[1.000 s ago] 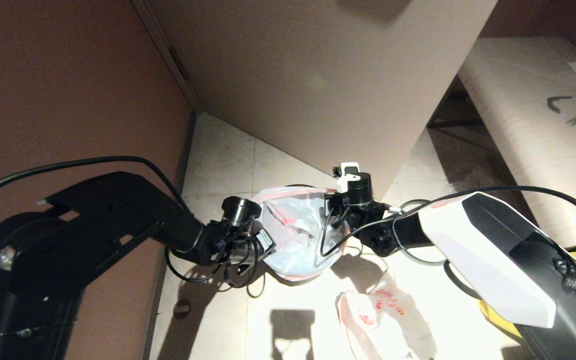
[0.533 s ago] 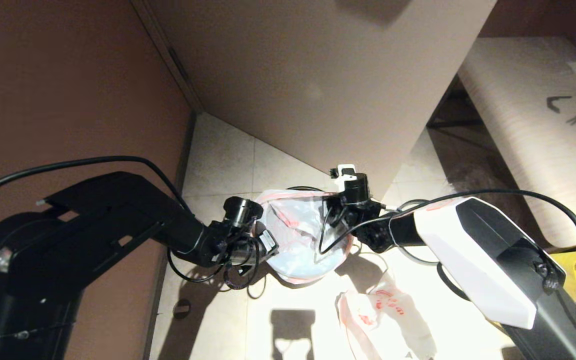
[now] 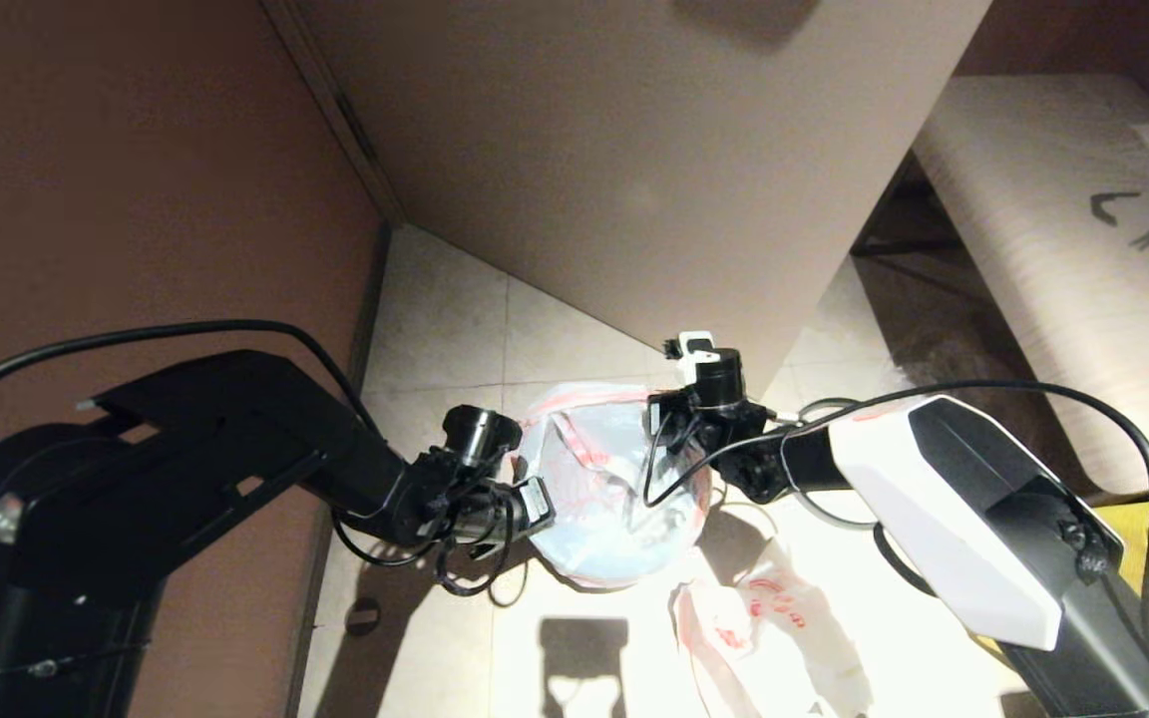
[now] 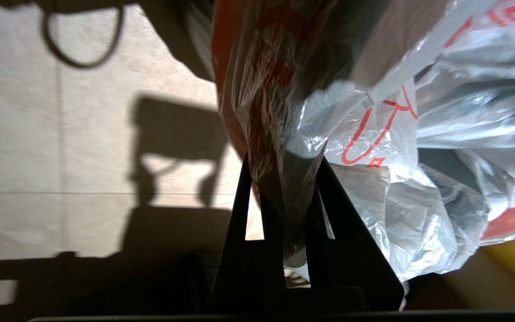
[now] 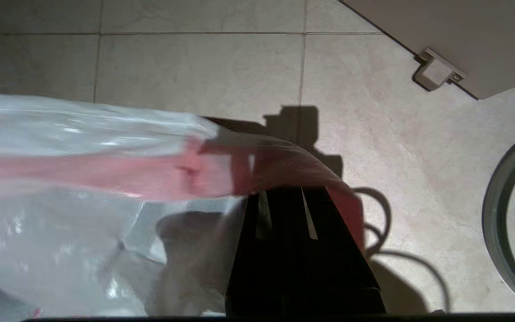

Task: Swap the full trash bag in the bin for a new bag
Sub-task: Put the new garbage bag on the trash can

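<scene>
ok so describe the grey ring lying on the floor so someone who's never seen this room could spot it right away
Start at the pale door with its small floor stop bracket, seen from the right wrist camera. On the tiles past it lies the grey ring, only partly in view. Unlike the crinkly white bag that the right gripper pinches by its pink edge, it is a thin, rigid, smooth hoop with bare floor showing through.
</scene>
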